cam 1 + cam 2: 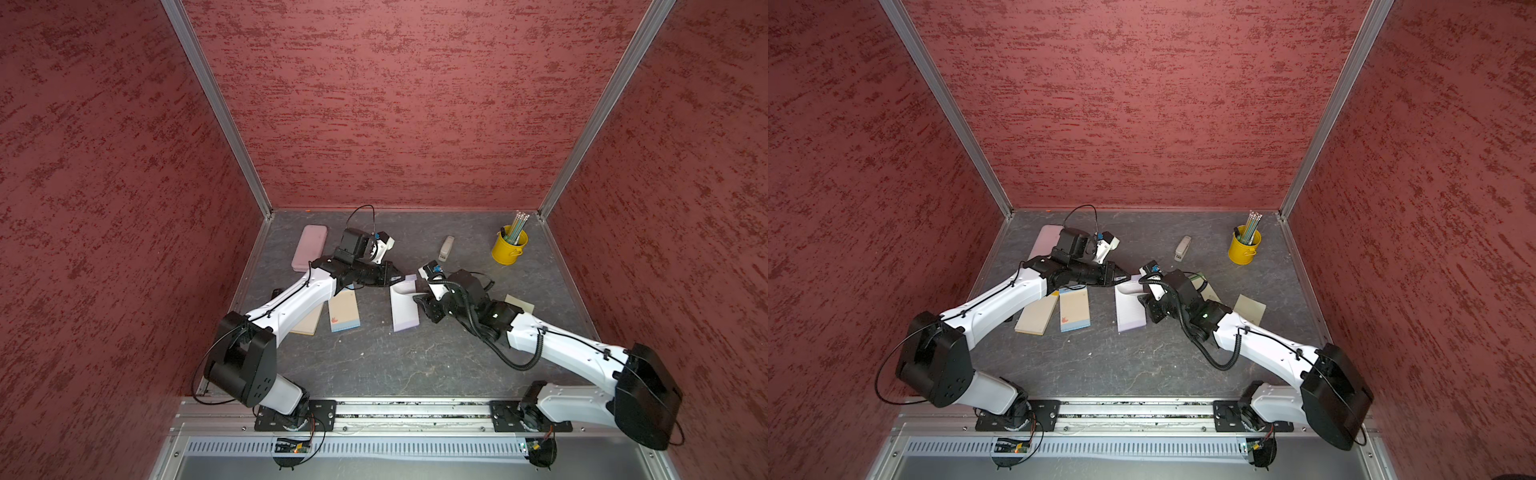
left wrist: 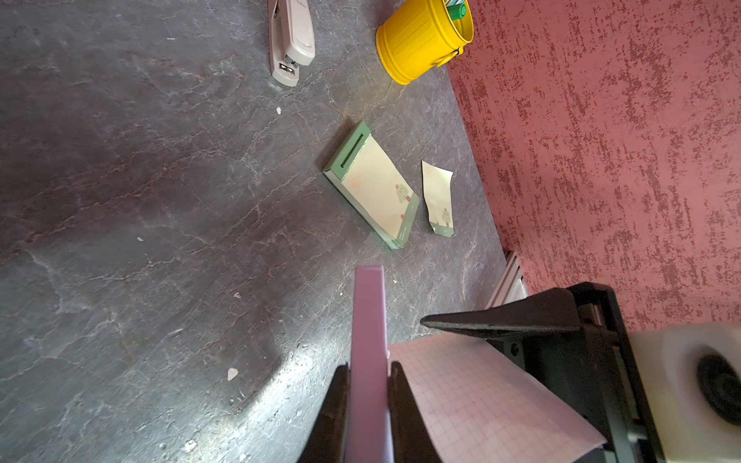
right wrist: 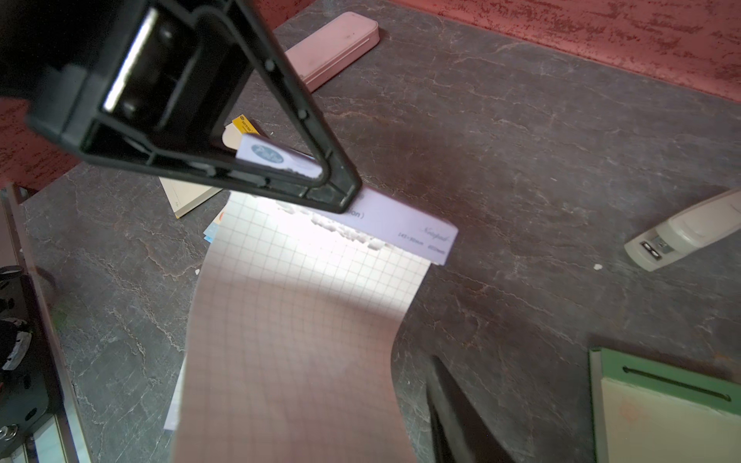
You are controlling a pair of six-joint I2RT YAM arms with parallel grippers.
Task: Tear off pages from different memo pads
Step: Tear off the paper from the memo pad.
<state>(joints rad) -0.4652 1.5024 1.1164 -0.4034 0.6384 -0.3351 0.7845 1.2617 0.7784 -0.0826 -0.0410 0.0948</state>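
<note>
My left gripper (image 2: pixel 369 366) clamps the lilac pad (image 3: pixel 401 224) mid-table, strip printed "Notepad 145×90mm". Its grid page (image 3: pixel 296 320) curls by my right gripper (image 1: pixel 417 296), hold unclear. Only the left wrist view shows the green pad (image 2: pixel 377 188) whole, just above centre.

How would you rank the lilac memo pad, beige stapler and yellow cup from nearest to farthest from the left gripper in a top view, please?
From the left gripper:
1. lilac memo pad: clamped at its top strip.
2. beige stapler: farther back, rightward.
3. yellow cup: back right corner.
</note>
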